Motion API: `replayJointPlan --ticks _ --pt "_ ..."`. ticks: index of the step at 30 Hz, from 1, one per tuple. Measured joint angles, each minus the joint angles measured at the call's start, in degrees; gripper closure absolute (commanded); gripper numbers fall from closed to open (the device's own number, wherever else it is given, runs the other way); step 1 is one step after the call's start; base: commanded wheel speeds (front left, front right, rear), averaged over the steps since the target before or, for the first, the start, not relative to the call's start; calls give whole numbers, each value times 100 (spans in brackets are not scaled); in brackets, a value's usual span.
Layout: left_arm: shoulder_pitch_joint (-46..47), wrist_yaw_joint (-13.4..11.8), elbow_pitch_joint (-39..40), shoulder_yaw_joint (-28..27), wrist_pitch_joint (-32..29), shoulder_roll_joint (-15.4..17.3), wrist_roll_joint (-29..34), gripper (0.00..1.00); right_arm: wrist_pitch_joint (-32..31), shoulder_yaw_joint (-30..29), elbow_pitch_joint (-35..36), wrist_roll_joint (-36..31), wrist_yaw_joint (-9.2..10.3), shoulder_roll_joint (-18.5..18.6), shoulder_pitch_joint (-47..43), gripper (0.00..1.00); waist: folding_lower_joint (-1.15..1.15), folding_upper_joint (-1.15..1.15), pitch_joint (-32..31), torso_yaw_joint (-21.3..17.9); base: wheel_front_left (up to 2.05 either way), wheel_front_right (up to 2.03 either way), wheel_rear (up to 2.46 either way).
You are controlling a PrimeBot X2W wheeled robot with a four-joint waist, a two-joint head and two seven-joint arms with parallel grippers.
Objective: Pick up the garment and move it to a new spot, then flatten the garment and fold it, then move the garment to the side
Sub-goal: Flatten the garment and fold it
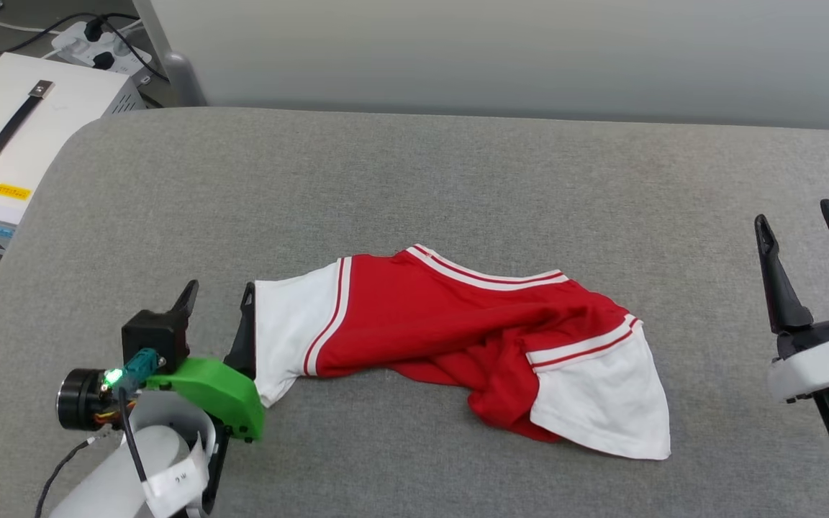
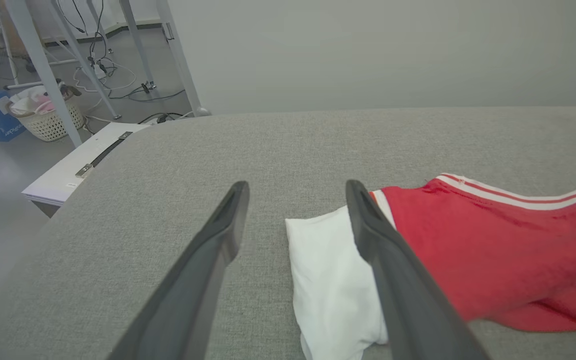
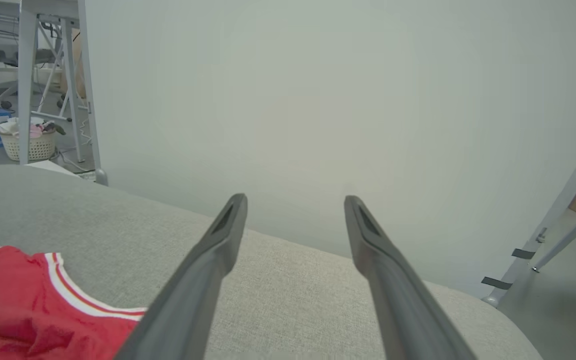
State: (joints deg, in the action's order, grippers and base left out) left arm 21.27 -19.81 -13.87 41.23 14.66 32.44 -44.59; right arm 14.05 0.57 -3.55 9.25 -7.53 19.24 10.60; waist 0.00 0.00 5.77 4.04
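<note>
Two grippers and one shirt (image 1: 450, 324) on a grey padded table (image 1: 414, 173), seen from the head camera. The shirt lies near the middle of the table toward the front edge, bunched lengthwise. One white sleeve (image 1: 285, 331) is at the robot's left end and the other white sleeve (image 1: 601, 403) at its right end. The red body is rumpled between them, and a red-and-white striped trim (image 1: 486, 277) runs along the far edge.

The left gripper (image 1: 218, 295) sits low at the left sleeve with its jaws spread and nothing between them. Its inner finger (image 2: 393, 280) is at the sleeve's edge, though whether it touches the cloth cannot be told. The right gripper (image 1: 797, 216) hangs well apart from the shirt at the right, jaws likewise spread and empty.

Handling, as judged: the shirt looks light, soft and limp, so it should sag and fold on itself when lifted from one point. It appears neither fragile nor slippery, and the woven table cover may drag on it.

The best holds are probably the sleeve hems or shoulder seams, where doubled cloth gives the fingers something to pinch. One gripper at each end would let the body be pulled out flat.
</note>
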Motion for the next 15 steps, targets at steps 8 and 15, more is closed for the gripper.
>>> replayJointPlan --ticks 8,15 --pt "-946 38 681 -1204 0 -630 1303 0 -1857 1462 32 1401 -1 1483 603 0 0 0 44 91 0 0 0" --pt "-1378 245 927 -2075 0 -1227 2170 0 -3931 2493 408 2953 -1 2297 633 0 0 0 154 121 0 0 0"
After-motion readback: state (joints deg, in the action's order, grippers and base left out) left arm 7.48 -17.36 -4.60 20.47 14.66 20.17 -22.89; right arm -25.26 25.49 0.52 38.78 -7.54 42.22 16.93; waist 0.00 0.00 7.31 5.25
